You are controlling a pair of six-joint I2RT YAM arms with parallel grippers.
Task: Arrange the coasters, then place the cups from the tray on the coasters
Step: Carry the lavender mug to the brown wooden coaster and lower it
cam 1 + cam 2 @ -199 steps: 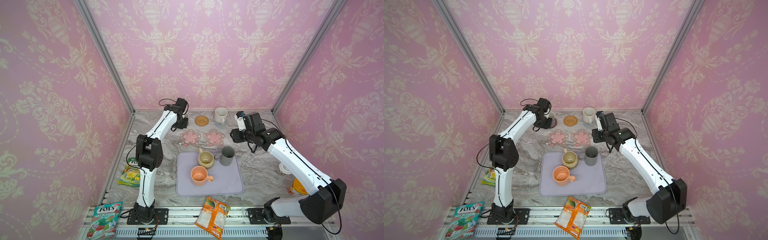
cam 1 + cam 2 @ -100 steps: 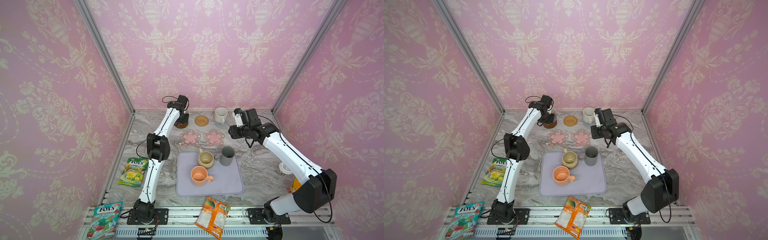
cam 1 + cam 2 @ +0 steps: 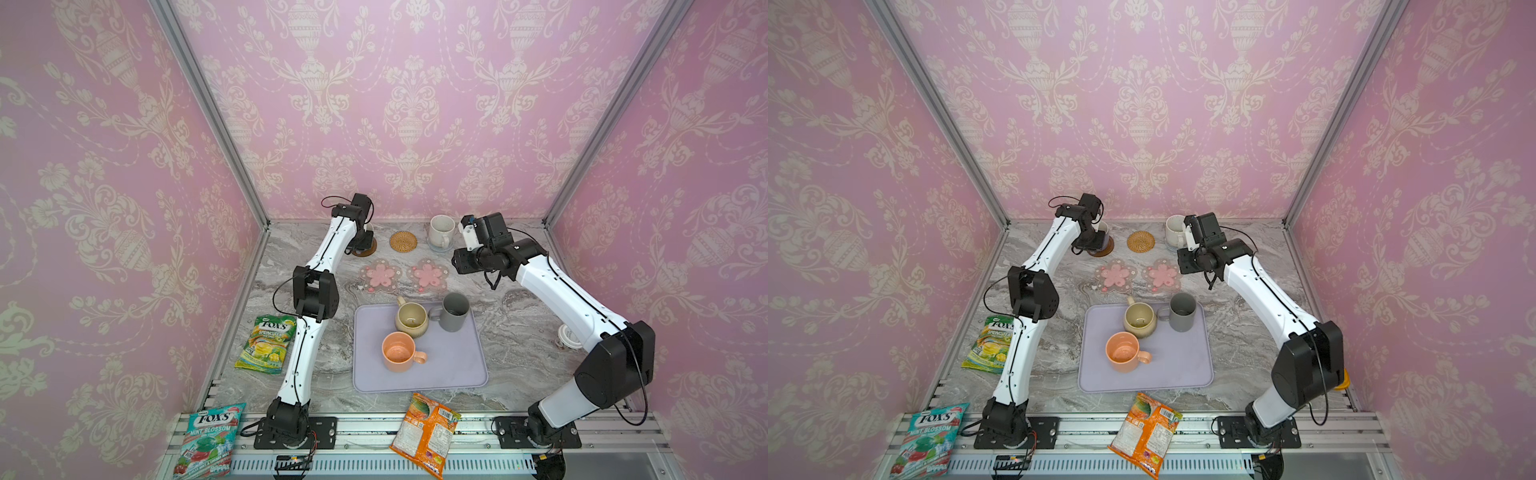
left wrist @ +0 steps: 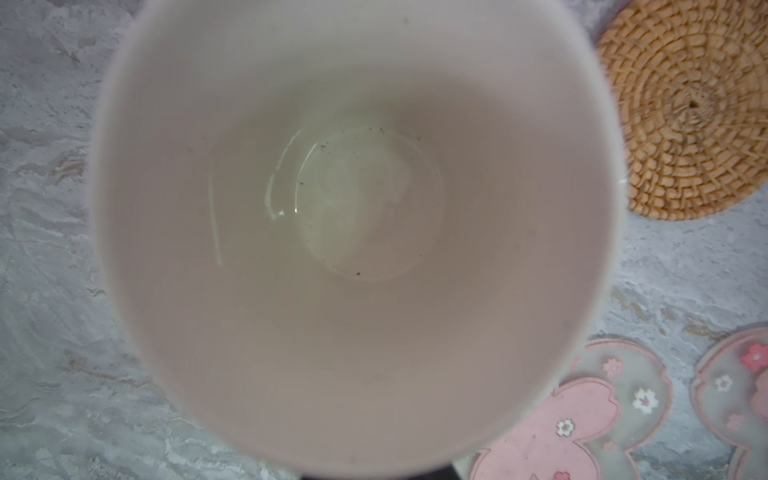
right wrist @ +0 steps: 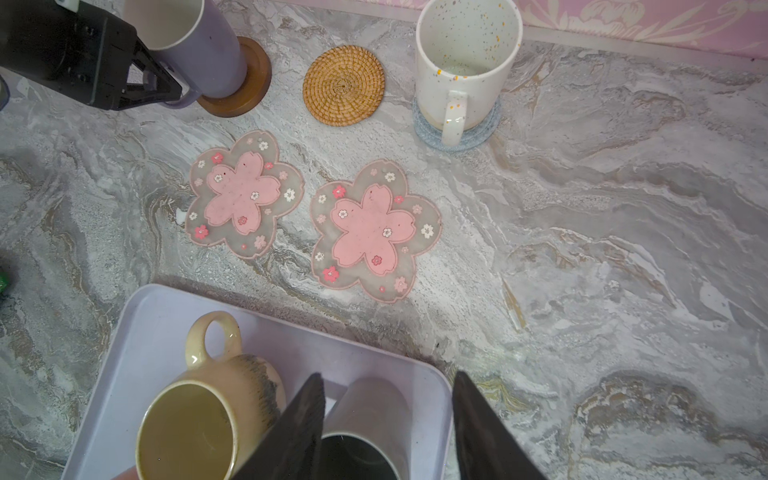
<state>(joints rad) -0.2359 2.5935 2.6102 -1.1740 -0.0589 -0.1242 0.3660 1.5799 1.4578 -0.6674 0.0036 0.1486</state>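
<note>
In a top view: left gripper [image 3: 1094, 242] pinched narrow on the handle of the lavender mug [image 3: 1103, 231], upright on the dark wooden coaster [image 3: 1106, 250] directly under the jaws.
In both top views: right gripper [image 3: 459, 266] half open, empty; dark grey mug [image 3: 455, 311] on the tray [image 3: 453, 374], below and ahead of the jaws, far nearer this arm.
From the left wrist: the lavender mug's white inside, straight ahead; no jaws visible.
From the right wrist: dark grey mug upright between the spread fingers [image 5: 299, 415], handle hidden. Likely calls for a straight descent.

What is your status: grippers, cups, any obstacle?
Left gripper shut on lavender mug handle, mug on wooden coaster. Right gripper open, empty. Grey mug, beige mug, peach mug on tray. Nothing blocking.
</note>
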